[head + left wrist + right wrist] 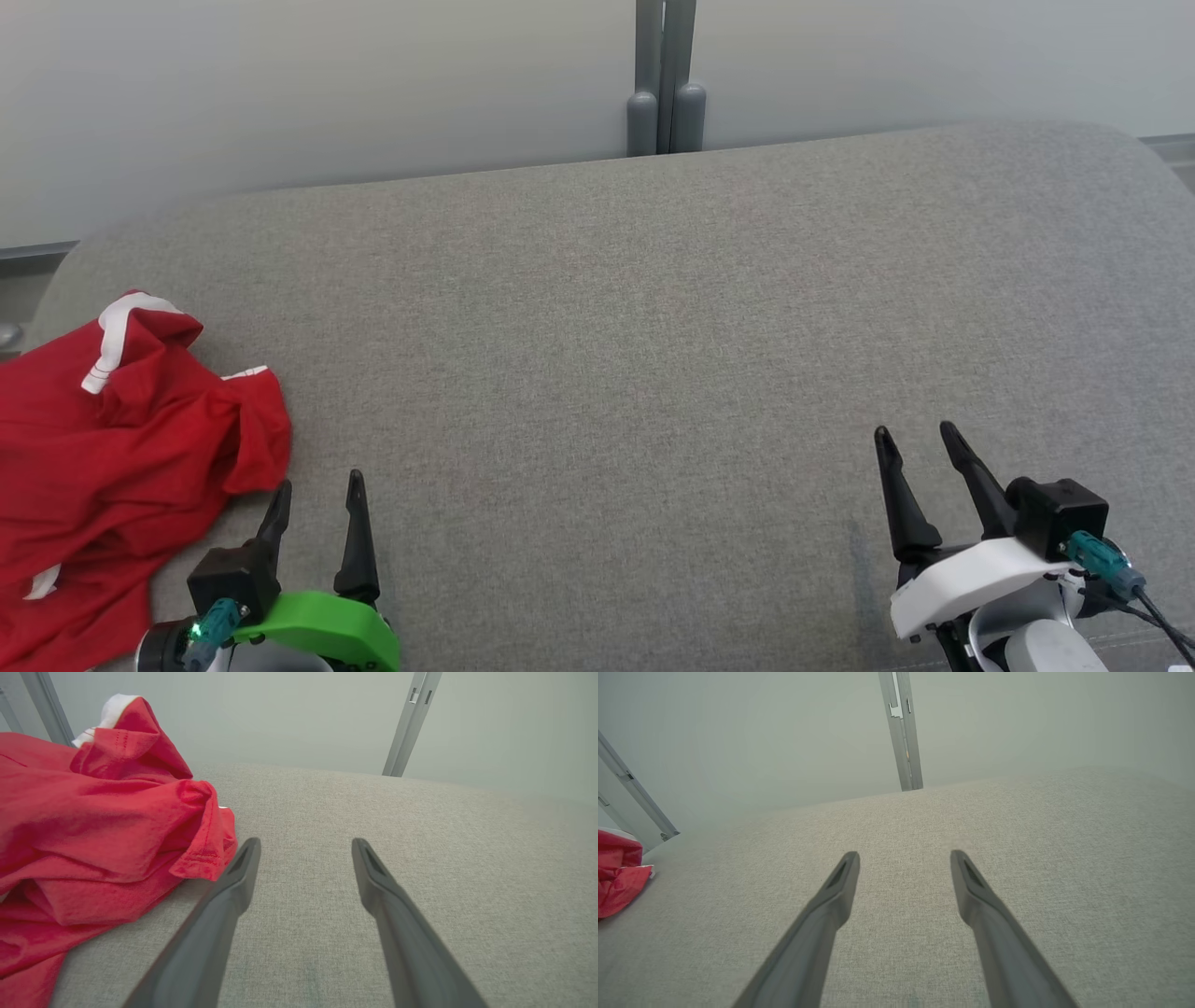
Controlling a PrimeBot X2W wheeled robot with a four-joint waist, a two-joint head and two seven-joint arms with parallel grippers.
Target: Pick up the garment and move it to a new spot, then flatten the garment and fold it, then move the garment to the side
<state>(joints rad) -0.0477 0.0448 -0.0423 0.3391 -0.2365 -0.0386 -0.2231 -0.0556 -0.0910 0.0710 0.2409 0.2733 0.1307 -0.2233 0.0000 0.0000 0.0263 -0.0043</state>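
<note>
Both spread: left hand (319, 481), right hand (914, 429) | grey fabric surface (607, 355), garment (121, 439) bunched at left | pale wall (327, 84), grey post (665, 75)

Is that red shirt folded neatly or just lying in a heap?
In a heap: the garment lies crumpled on the grey surface, cloth bunched in loose folds, white trim twisted on top.

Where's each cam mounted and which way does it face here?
Head: on the head, facing forward and down at the grey surface; left gripper and right gripper at bottom, open.
Left wrist: on left arm, along its fingers; garment close beside them.
Right wrist: on right arm, along its fingers, across the grey surface.
Shared: all three catch the garment.
</note>
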